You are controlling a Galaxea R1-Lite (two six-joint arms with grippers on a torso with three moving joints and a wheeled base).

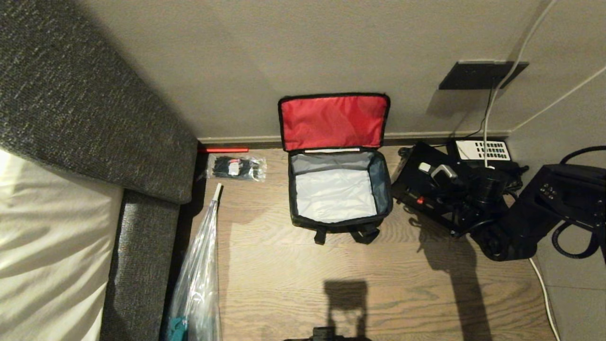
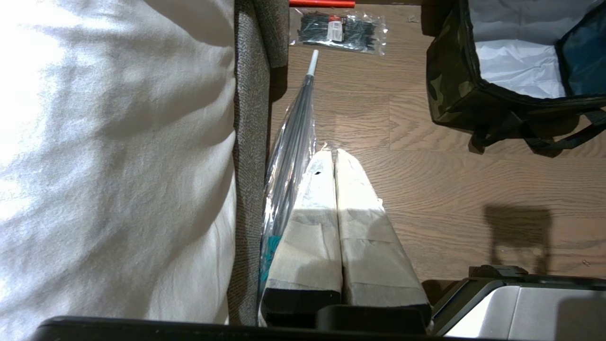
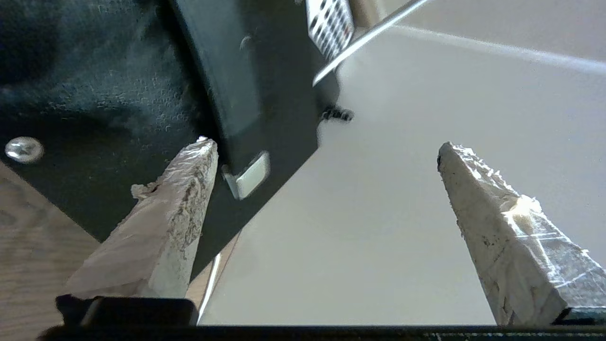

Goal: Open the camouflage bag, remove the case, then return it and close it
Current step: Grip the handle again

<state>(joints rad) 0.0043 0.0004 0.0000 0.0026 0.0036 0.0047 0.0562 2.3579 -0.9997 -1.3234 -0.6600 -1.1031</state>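
The camouflage bag (image 1: 338,189) stands empty, lid up, with the case (image 1: 428,187) on the floor beside it. The right pincer (image 3: 326,189) is spread, grasping nothing; it should straddle the handle (image 1: 438,171) before clenching. The left pincer (image 2: 335,163) is clenched and parked.

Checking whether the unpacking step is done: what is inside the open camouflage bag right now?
The boxy green-black camouflage bag shows only bare grey-white lining inside. The rigid black case lies on the floor beside it. The near wall hides the inner front edge.

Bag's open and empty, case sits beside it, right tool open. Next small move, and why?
Probably close the right tool on the case handle. The bag stands empty with its lid up, the case lies on the floor right of it, and the open tool has one finger by the handle.
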